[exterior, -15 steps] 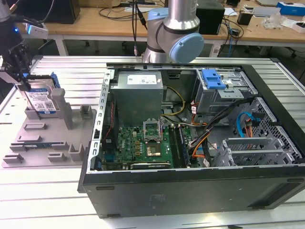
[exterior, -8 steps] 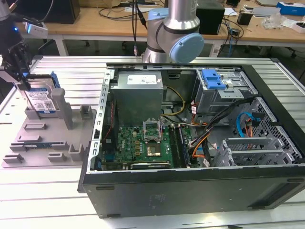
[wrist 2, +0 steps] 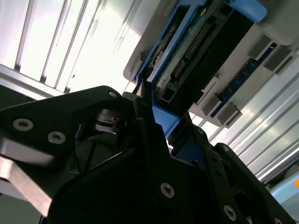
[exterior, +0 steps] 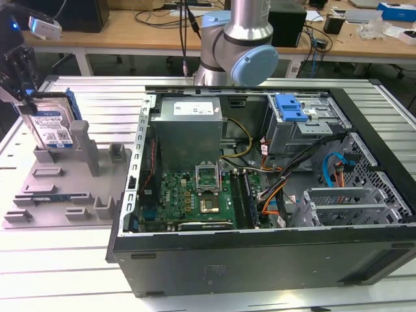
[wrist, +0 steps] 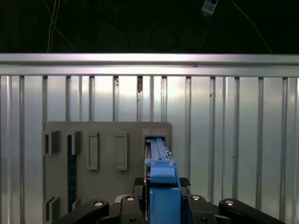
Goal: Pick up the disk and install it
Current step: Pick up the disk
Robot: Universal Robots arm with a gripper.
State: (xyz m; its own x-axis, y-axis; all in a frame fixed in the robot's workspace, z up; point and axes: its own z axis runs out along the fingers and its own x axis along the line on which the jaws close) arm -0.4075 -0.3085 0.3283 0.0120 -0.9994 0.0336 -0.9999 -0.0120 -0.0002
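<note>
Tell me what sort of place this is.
Likely a robotics lab set up for computer assembly: a robot arm stands beyond an open desktop computer case on a ribbed metal table, the disk sits upright in a grey fixture, and wooden workbenches behind carry cables.

hand [exterior: 27,101] pointing down, clamped on disk [exterior: 53,130]

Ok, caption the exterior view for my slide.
Gripper clamped on the disk standing upright in the grey holder, at the exterior view's left of the open computer case.
</note>
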